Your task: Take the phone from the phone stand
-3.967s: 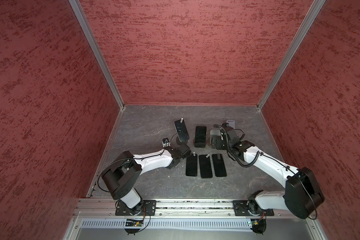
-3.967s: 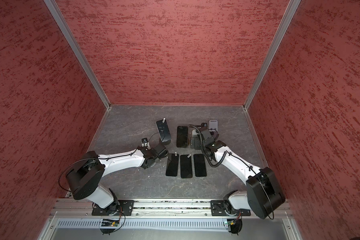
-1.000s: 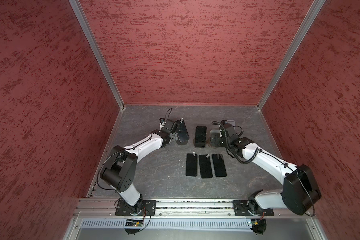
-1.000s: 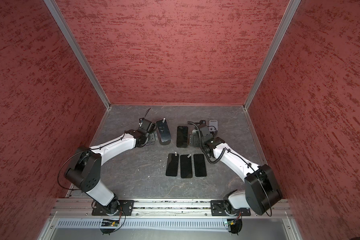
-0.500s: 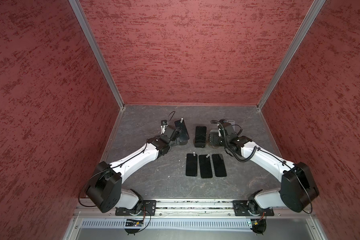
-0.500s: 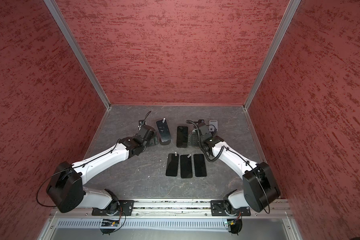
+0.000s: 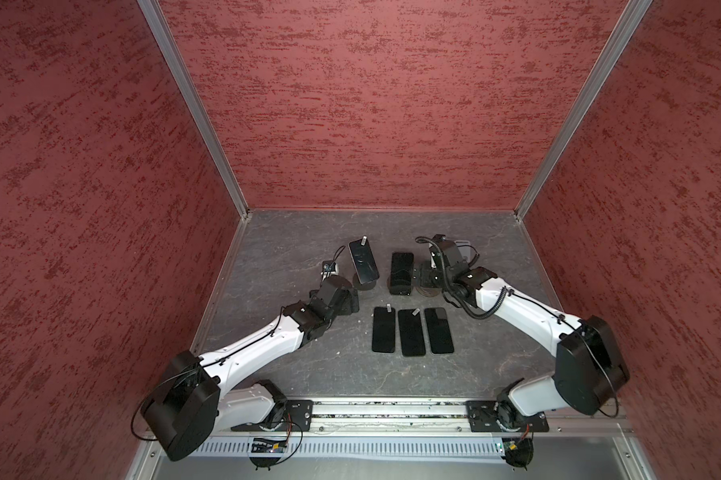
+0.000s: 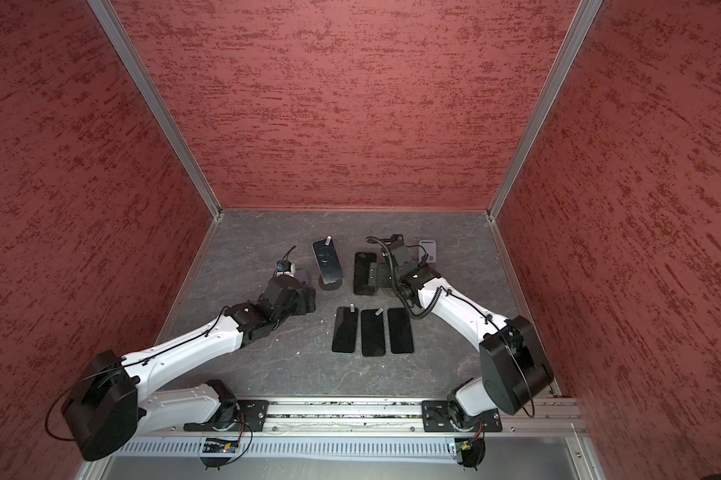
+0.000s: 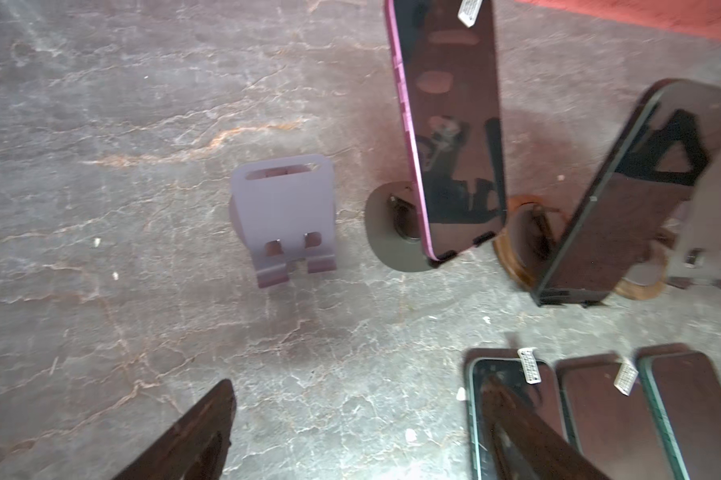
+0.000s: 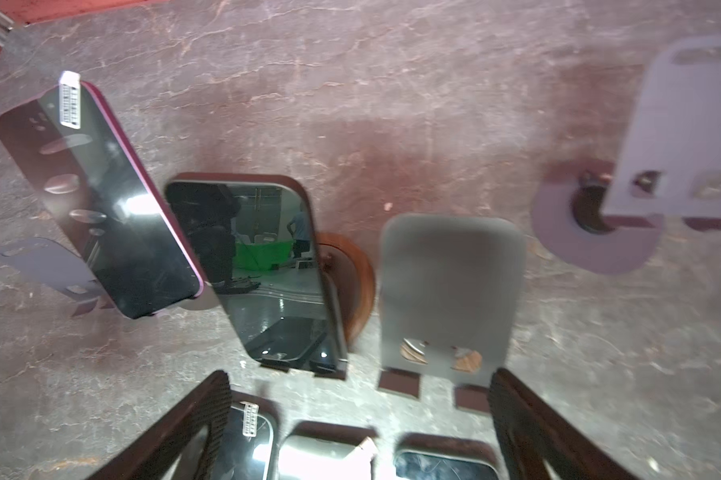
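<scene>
Two phones lean on phone stands at the back. A purple-edged phone (image 7: 364,259) (image 8: 328,259) (image 9: 454,124) (image 10: 97,199) rests on a stand with a dark round base (image 9: 388,232). To its right, a black phone (image 7: 401,268) (image 9: 633,195) (image 10: 263,270) rests on a stand with a brown base (image 10: 350,282). My left gripper (image 7: 352,300) (image 8: 309,302) (image 9: 359,419) is open and empty, in front of and left of the purple-edged phone. My right gripper (image 7: 427,279) (image 8: 377,276) (image 10: 359,415) hangs open over an empty grey stand (image 10: 450,291), beside the black phone.
Three phones (image 7: 411,332) (image 8: 373,332) lie flat in a row in front of the stands. An empty grey stand (image 9: 284,208) (image 8: 302,275) stands left of the purple-edged phone. Another pale stand (image 7: 462,249) (image 10: 683,137) is at the back right. Red walls close in three sides.
My left gripper has drawn back from the purple-edged phone toward the front and risen. The right gripper has hardly moved. Both phones remain on their stands.
</scene>
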{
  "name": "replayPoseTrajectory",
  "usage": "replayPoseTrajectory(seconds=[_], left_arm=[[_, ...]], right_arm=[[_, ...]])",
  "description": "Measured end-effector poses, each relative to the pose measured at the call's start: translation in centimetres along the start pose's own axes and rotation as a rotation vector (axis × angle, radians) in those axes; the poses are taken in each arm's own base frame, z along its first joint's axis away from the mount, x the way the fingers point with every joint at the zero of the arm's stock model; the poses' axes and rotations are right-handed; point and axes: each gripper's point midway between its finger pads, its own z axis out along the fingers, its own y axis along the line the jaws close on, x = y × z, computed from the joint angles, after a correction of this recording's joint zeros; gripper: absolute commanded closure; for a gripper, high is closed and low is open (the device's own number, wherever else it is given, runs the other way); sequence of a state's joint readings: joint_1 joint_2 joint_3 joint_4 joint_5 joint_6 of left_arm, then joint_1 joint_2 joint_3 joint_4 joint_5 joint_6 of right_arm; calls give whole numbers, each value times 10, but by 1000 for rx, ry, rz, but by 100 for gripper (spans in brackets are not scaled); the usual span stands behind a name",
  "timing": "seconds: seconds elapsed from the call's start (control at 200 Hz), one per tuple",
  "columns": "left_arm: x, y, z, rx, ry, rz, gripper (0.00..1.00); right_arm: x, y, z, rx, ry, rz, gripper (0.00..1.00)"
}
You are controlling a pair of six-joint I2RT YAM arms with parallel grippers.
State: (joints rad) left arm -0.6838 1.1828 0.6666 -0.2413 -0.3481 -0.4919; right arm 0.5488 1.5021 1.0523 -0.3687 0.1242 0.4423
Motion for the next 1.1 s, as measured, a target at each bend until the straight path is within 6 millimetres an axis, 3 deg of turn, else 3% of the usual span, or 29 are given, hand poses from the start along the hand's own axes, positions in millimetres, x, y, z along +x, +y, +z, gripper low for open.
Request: replayPoseTrajectory(seconds=[0.516,0.752,1.097], left_arm=[[11,19,-28,49,-71,-31,7],[14,27,-34,50,-90,-39,7],[23,43,-36,29,-94,-55,6]], right_arm=[[-7,49,28,-27,31,-46,1],[0,51,41,7,47,-52,1],[-7,43,50,79,26,-22,1]])
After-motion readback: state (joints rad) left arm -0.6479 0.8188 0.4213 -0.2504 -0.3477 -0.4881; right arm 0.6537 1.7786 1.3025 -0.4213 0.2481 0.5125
